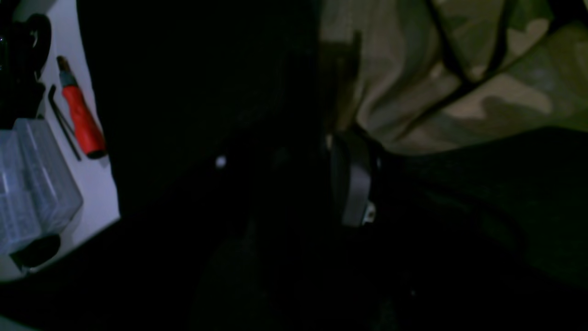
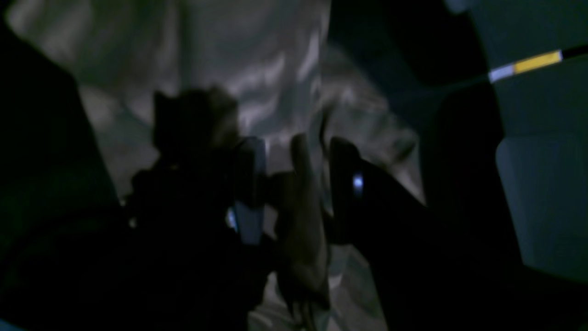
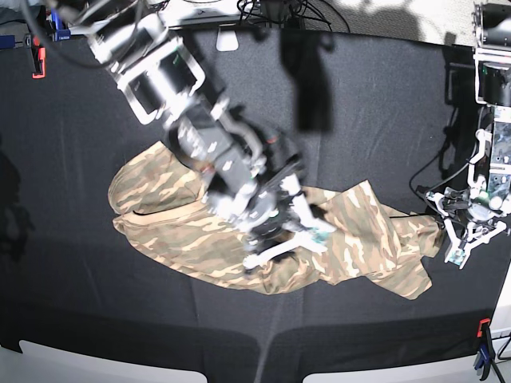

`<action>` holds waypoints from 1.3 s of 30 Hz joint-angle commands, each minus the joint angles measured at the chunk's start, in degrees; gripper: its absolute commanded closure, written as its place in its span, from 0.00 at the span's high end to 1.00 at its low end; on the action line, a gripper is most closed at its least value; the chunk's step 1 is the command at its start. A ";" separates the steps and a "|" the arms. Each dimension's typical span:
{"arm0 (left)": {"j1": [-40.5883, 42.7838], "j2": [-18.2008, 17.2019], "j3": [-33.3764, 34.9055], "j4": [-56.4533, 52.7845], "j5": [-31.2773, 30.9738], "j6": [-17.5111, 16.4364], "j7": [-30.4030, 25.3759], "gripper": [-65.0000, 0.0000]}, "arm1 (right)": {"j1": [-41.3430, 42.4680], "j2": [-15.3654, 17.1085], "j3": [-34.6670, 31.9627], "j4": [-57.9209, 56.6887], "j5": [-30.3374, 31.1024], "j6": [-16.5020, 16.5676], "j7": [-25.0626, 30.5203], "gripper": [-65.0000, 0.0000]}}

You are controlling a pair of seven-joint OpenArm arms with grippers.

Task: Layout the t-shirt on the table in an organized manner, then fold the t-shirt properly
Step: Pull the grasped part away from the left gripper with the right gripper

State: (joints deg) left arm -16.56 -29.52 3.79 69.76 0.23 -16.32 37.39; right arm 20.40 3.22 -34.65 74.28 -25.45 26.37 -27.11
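Observation:
The camouflage t-shirt (image 3: 200, 231) lies crumpled across the middle of the black table (image 3: 80, 303). My right gripper (image 3: 295, 235) is moving above the shirt's middle. In the right wrist view its jaws (image 2: 298, 179) stand part open over the t-shirt (image 2: 301, 207). My left gripper (image 3: 461, 239) sits just off the shirt's right corner (image 3: 431, 231). In the left wrist view the left gripper (image 1: 294, 151) is very dark, one finger pad (image 1: 353, 184) shows, its jaws stand apart, and the t-shirt (image 1: 459, 78) lies just beyond the tips.
A red-handled tool (image 1: 82, 119), a hex key (image 1: 64, 124) and a clear plastic box (image 1: 32, 184) lie on a white surface beside the cloth. Red-and-blue clamps (image 3: 36, 60) (image 3: 481, 331) sit at the table's edges. Cables (image 3: 431, 179) hang by the left arm.

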 commanded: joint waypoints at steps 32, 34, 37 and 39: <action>-1.53 -0.96 -0.37 1.07 -2.25 0.66 -1.11 0.39 | 3.56 10.69 -10.91 3.89 1.64 5.68 -2.71 0.34; -1.53 -0.96 -0.37 1.07 -2.25 0.66 -1.11 0.39 | 3.56 11.45 -10.91 3.89 1.36 5.55 -2.97 0.34; -1.53 -0.96 -0.37 1.07 -2.25 0.66 -1.11 0.39 | 3.56 11.89 -10.91 3.89 -1.31 3.96 -3.02 0.32; -1.53 -0.96 -0.37 1.07 -2.25 0.66 -1.11 0.39 | 3.58 11.80 -10.91 3.89 -1.55 1.03 -4.22 0.14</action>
State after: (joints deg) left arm -16.56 -29.52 3.79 69.76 -1.96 -16.29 37.36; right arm 22.39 15.07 -46.00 77.08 -26.79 28.05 -31.70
